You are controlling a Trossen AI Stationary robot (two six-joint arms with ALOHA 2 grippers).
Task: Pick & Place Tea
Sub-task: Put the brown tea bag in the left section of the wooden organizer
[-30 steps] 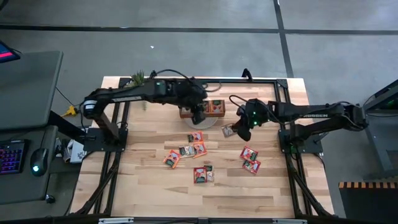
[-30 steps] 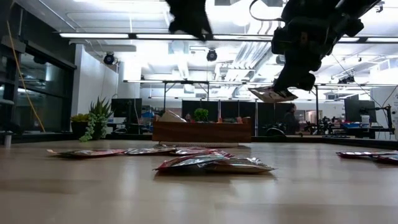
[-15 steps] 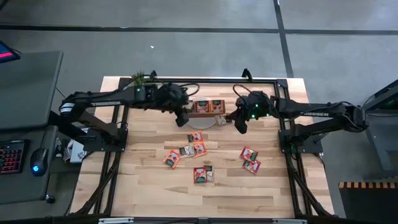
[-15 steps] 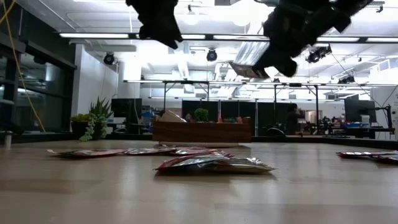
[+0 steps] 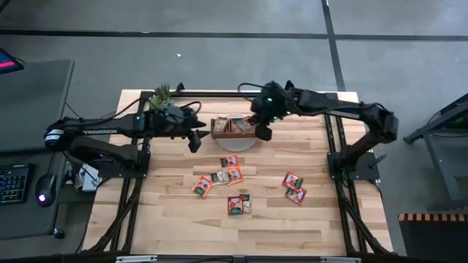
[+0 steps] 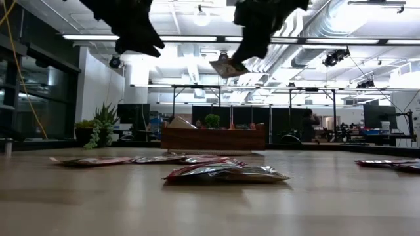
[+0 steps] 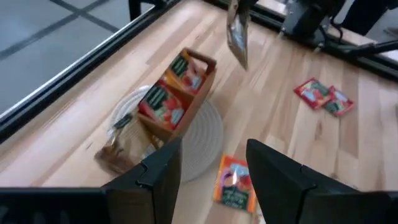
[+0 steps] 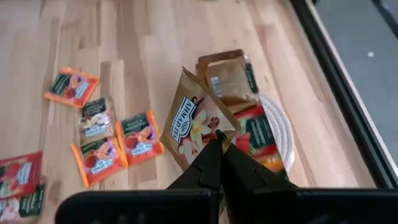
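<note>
One brown tea packet (image 8: 198, 127) hangs pinched by its corner in the right claw (image 8: 217, 144), whose fingers are clenched on it above the wooden tray (image 5: 235, 128), which sits on a pale round mat (image 7: 202, 134). Judging by how it dangles and tilts, the packet is light, thin and floppy, with a slick foil skin, so a grip on an edge or corner seems the sensible hold; a flat one on the table would likely need a fingertip slid under its rim. More packets lie loose on the table (image 5: 175, 219), a cluster (image 5: 223, 175) near the middle and a pair (image 5: 294, 188) off to the right, and a few already stand in the tray. The left claw (image 7: 211, 165) waits beside the tray, released and empty. Which tray compartment lies under the held packet is hard to tell, perhaps the right-hand end, since the arm covers it from above.
</note>
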